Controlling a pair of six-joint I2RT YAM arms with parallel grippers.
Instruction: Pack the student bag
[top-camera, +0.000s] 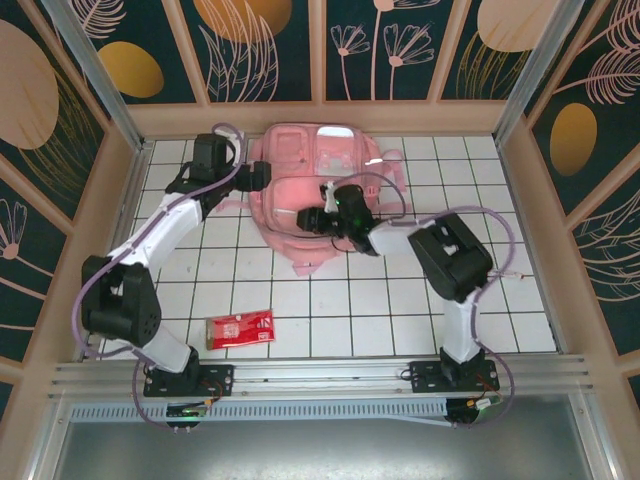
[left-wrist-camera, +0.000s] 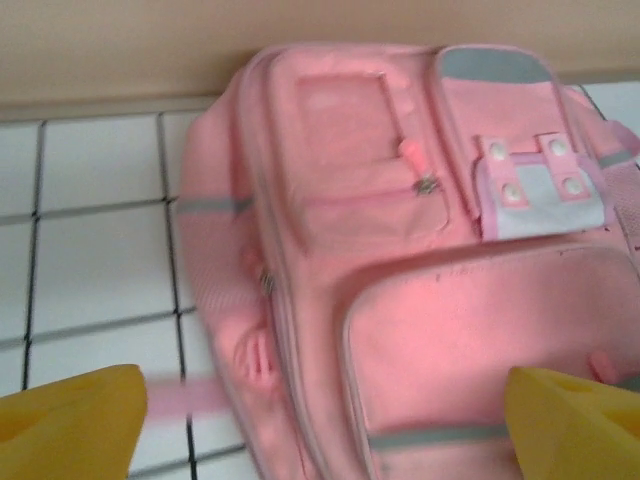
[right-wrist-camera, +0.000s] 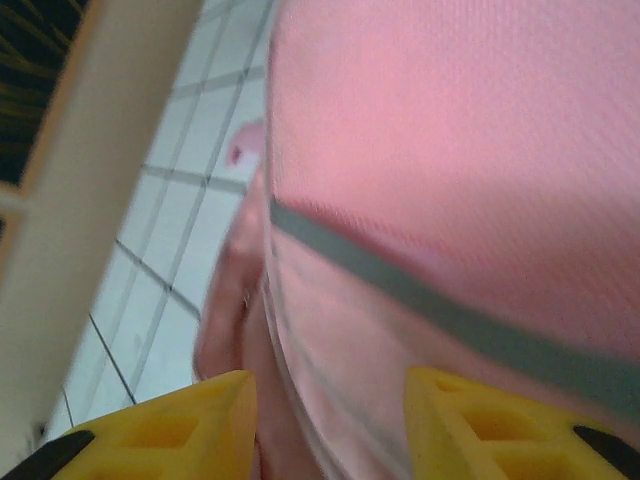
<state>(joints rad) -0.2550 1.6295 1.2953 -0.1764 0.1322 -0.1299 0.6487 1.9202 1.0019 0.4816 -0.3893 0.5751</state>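
The student bag (top-camera: 300, 150), a soft pink backpack with grey strips, lies at the back middle of the tiled table. My left gripper (top-camera: 262, 180) hovers at the bag's left side. In the left wrist view the bag (left-wrist-camera: 400, 230) lies below the left gripper (left-wrist-camera: 322, 425), open, with the yellow fingers (left-wrist-camera: 70, 420) far apart. My right gripper (top-camera: 312, 220) is on the bag's near part. In the right wrist view the bag (right-wrist-camera: 450, 150) is very close, and the right gripper (right-wrist-camera: 328, 400) is pressed on a fold of its pink fabric.
A flat red packet (top-camera: 240, 328) lies on the white tiles (top-camera: 330, 310) near the front left, by the left arm's base. Wooden walls (top-camera: 320, 118) enclose the table at the back and both sides. A pink strap (left-wrist-camera: 185, 400) trails off the bag's left side.
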